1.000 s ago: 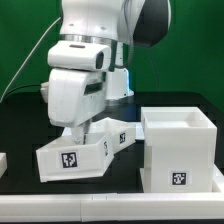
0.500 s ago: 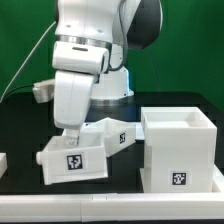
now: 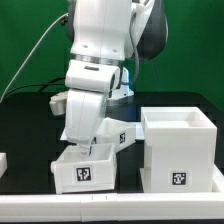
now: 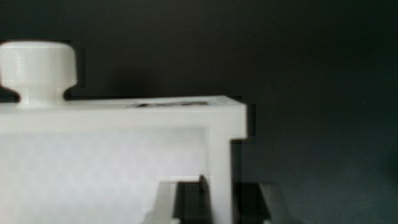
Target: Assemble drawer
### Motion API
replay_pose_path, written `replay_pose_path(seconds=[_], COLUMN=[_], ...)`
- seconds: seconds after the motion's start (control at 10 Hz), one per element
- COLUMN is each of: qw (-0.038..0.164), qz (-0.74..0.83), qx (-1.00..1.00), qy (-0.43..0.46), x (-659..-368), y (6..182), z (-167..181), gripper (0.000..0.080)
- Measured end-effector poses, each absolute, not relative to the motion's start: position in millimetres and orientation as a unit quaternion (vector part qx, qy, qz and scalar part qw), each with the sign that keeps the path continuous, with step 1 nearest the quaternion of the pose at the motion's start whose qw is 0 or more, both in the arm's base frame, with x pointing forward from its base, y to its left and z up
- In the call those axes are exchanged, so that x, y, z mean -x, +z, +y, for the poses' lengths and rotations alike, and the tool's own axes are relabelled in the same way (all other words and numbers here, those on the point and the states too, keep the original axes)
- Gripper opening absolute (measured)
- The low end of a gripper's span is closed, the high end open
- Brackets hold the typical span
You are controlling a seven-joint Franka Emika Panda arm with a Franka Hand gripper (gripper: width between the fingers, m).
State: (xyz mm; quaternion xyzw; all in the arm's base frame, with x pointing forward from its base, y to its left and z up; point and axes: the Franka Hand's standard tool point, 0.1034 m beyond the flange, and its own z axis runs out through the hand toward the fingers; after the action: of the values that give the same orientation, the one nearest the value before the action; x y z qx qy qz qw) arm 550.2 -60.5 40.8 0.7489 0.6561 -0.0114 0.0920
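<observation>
My gripper (image 3: 89, 150) is shut on the side wall of a small white tray (image 3: 84, 171), whose front carries a black-and-white tag. In the wrist view my gripper (image 4: 217, 204) has its dark fingers (image 4: 185, 203) on either side of the tray's thin wall (image 4: 217, 150). A white knob (image 4: 39, 70) sticks out from the tray's left end in the exterior view. The held tray stands at the exterior view's left of the large cube-shaped casing (image 3: 178, 150), with a narrow gap between them. A second small tray (image 3: 116, 134) lies tilted behind the held one.
The robot's base (image 3: 122, 85) stands at the back of the black table. A small white piece (image 3: 3, 160) shows at the exterior view's left edge. The table's white front edge (image 3: 110, 208) runs just below the tray and casing.
My arm has swung toward the exterior view's right and carried the held tray with it, turning it so its tagged face is nearer the casing. The casing and second tray have not moved.
</observation>
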Motion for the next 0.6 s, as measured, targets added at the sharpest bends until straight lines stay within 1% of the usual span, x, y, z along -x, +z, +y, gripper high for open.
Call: replay_pose_path(seconds=[0.2, 0.3, 0.4, 0.6], qw=[0.093, 0.093, 0.095, 0.103], qz=[0.66, 0.667, 0.669, 0.668], qx=[-0.746, -0.739, -0.737, -0.737], qy=[-0.012, -0.016, -0.015, -0.005], x=[-548.2, -542.0, -542.3, -545.0], y=[37.1, 26.9, 24.0, 24.3], z=[-59.8, -57.7, -58.1, -59.3], gripper=[0.0038, 0.0038, 0.0038, 0.0038])
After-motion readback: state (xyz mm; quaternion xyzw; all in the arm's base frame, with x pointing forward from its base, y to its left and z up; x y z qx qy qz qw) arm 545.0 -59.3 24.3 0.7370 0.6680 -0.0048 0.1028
